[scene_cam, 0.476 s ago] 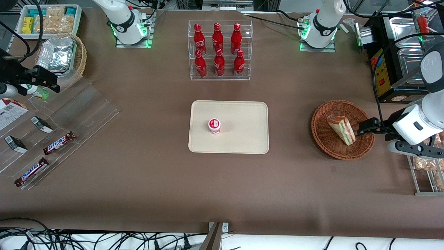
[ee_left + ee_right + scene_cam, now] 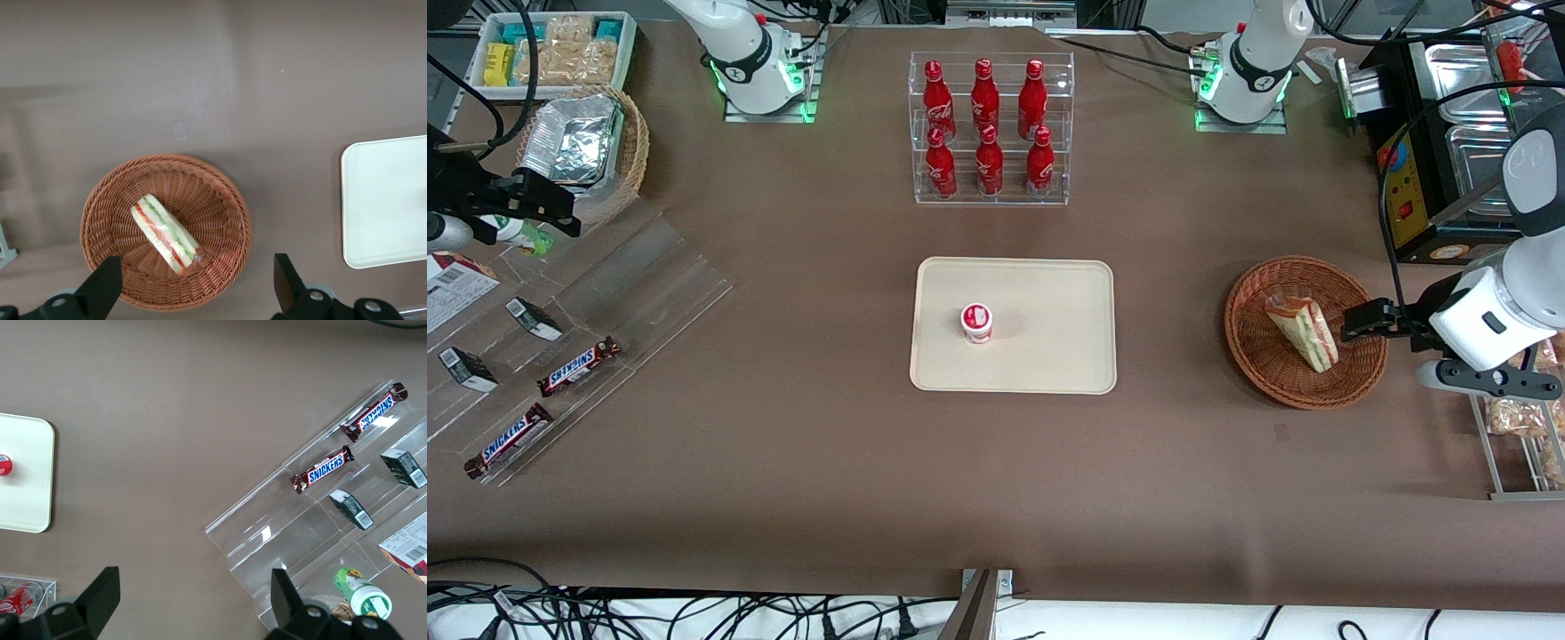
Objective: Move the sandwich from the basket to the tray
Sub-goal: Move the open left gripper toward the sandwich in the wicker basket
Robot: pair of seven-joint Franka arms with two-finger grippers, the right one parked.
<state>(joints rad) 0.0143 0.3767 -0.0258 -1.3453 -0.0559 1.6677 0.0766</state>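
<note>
Matte brown tabletop: wedge sandwich point(image 2: 166, 234) in woven basket point(image 2: 107, 207), spread-fingered gripper point(image 2: 193, 288) above.

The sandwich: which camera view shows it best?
The left wrist view: the sandwich lies unobstructed in the basket, filling layers clear, the open gripper above. The front view shows it smaller. The right wrist view misses it.

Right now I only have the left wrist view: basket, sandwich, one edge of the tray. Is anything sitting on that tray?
Observer: Yes. A small red and white cup stands on the tray, in the half toward the parked arm's end.
Operator: Where is my gripper against the basket?
Observer: The gripper is open, over the rim of the basket at the working arm's end, beside the sandwich.
</note>
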